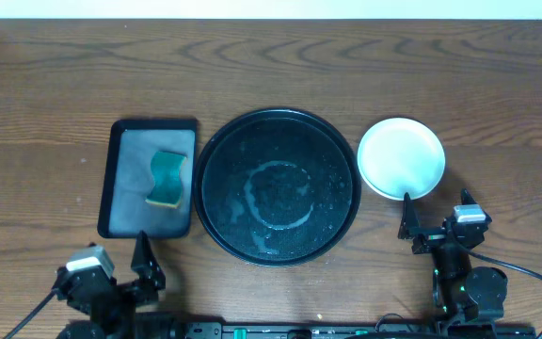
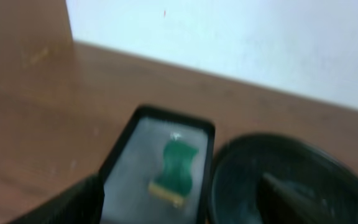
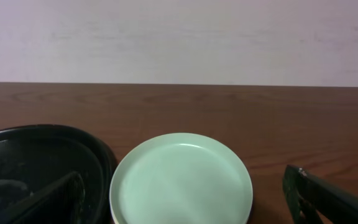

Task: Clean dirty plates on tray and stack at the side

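Stacked plates, mint on top, sit on the table just right of the empty, wet tray; left gripper and right gripper are spread wide, holding nothing, but the job looks unfinished, with the sponge still to be grasped.

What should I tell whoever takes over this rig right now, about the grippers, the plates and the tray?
Left gripper: open, empty, near the rectangular tray.
Right gripper: open, empty, just short of the plates.
Plates: off the round tray, set down to its right, a mint one on top; how many lie underneath is unclear.
Round tray: holds no plates, only wet streaks.
Sponge: lying in the rectangular tray.
Done: tray cleared, plates at the side.
Left: probably grasping the sponge.
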Available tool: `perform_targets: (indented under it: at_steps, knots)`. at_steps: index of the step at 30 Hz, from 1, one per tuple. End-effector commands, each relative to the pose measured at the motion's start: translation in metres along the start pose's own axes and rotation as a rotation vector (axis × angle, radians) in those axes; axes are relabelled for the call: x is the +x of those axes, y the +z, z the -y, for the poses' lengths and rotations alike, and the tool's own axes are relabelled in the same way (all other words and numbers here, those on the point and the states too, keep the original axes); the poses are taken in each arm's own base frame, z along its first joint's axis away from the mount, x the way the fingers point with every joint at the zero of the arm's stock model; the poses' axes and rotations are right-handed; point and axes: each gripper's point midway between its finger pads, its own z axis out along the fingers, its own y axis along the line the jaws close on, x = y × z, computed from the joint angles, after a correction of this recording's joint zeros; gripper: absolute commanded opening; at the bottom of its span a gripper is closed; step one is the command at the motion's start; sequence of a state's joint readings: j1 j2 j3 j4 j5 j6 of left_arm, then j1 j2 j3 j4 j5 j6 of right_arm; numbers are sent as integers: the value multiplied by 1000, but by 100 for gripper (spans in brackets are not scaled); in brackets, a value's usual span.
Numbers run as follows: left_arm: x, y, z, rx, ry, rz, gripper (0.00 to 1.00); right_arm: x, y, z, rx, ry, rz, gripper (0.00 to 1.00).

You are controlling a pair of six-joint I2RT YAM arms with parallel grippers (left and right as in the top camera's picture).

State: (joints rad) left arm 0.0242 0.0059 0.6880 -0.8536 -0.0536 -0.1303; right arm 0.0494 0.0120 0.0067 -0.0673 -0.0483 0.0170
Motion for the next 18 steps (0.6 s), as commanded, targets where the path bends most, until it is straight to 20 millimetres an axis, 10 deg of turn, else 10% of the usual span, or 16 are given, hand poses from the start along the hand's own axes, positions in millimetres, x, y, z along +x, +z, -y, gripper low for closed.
perform_targets:
  at_steps: [1, 10, 18]
  knots:
    - [-16, 13, 4, 14, -13, 97, 79, 1, 0, 0, -1, -11, 0, 99]
    - [-70, 38, 23, 130, -96, 466, 78, 1, 0, 0, -1, -11, 0, 99]
    - [-68, 51, 24, 197, -203, 624, 78, 1, 0, 0, -1, -11, 0, 99]
